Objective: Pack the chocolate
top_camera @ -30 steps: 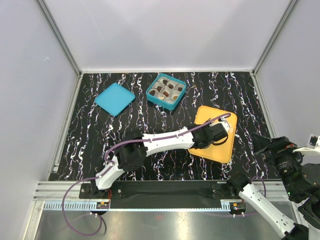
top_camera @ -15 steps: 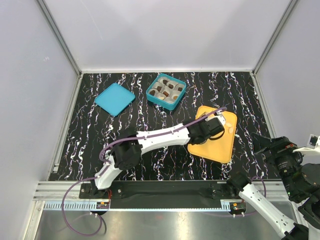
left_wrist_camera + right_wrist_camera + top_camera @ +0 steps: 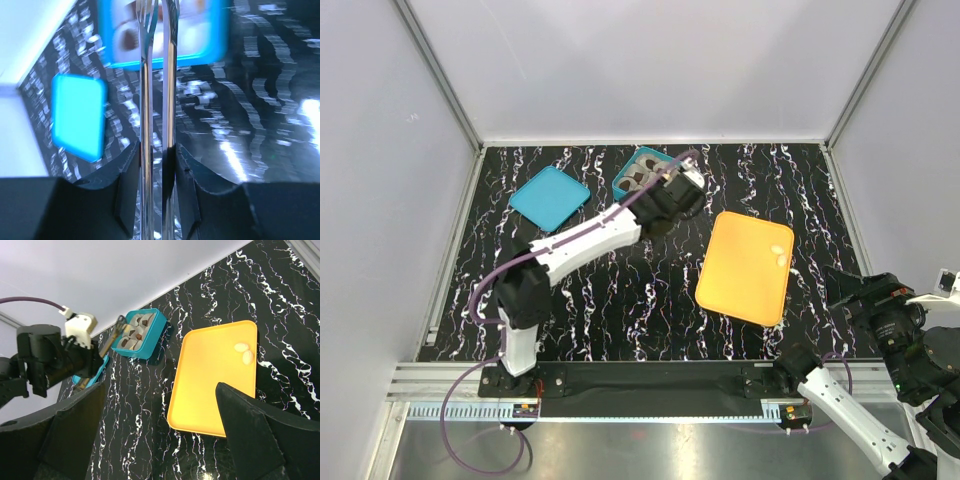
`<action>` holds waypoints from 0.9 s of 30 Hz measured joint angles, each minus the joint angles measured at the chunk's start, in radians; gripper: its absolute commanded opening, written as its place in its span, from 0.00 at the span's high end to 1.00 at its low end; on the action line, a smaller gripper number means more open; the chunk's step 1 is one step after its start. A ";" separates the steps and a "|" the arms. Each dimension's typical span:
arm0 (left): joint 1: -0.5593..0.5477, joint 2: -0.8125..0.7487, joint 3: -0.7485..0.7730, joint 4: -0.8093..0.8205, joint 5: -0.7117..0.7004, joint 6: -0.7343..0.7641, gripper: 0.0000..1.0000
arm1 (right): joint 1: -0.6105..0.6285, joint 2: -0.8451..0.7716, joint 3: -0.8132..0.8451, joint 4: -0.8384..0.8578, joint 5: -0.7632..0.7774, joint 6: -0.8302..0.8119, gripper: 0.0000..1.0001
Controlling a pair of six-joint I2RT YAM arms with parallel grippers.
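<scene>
My left gripper (image 3: 670,196) is shut on a pair of metal tongs (image 3: 159,75) and hangs over the near edge of the teal box (image 3: 632,170). The tong tips reach over the box (image 3: 165,47); blur hides whether they hold anything. Several dark brown chocolates (image 3: 135,333) sit in grey paper cups in the box. Two pale cream pieces (image 3: 781,255) lie at the far right of the yellow tray (image 3: 740,275). My right gripper (image 3: 160,405) is open and empty, raised at the near right, off the tray.
The teal lid (image 3: 550,197) lies flat, left of the box. White walls close the table at the back and on both sides. The left arm stretches diagonally from its base (image 3: 520,370) towards the box.
My left arm has swung with the tongs from over the yellow tray back and left to the teal box. The tray now lies uncovered. The right arm has not moved.
</scene>
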 measured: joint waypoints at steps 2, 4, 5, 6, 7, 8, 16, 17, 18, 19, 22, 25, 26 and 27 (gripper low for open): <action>0.043 -0.023 -0.016 0.001 -0.008 0.005 0.65 | 0.000 0.000 0.000 0.000 0.000 0.000 0.00; 0.066 -0.031 -0.023 0.005 -0.013 0.010 0.65 | 0.000 0.000 0.000 0.001 0.000 0.000 0.00; 0.073 -0.031 -0.027 0.007 -0.014 0.013 0.65 | 0.000 0.000 0.000 0.002 0.000 0.000 0.00; 0.076 -0.031 -0.031 0.008 -0.013 0.017 0.65 | 0.000 0.000 0.000 0.002 0.000 0.000 0.00; 0.076 -0.031 -0.035 0.008 -0.013 0.021 0.65 | 0.000 0.000 0.000 0.003 0.000 0.000 0.00; 0.074 -0.031 -0.039 0.009 -0.012 0.023 0.65 | 0.000 0.000 0.000 0.003 0.000 0.000 0.00; 0.063 -0.031 -0.039 0.008 0.008 0.015 0.66 | 0.000 0.000 0.000 0.003 0.000 0.000 0.00; 0.063 -0.031 -0.040 0.007 0.011 0.013 0.66 | 0.000 0.000 0.000 0.003 0.001 0.000 0.00; 0.063 -0.031 -0.042 0.008 0.014 0.010 0.66 | 0.000 0.000 0.000 0.003 0.001 0.000 0.00; 0.063 -0.031 -0.046 0.008 0.017 0.005 0.66 | 0.000 0.000 -0.001 0.004 0.001 0.000 0.00; 0.063 -0.030 -0.058 0.014 0.026 -0.004 0.66 | 0.000 0.000 -0.005 0.007 0.000 0.000 0.00; 0.063 -0.028 -0.070 0.019 0.033 -0.006 0.66 | 0.000 0.000 -0.008 0.008 0.000 0.000 0.00; 0.063 -0.027 -0.072 0.020 0.036 -0.007 0.66 | 0.000 0.000 -0.008 0.008 0.000 0.000 0.00; 0.062 -0.026 -0.073 0.021 0.039 -0.009 0.66 | 0.000 0.000 -0.008 0.008 0.000 0.000 0.00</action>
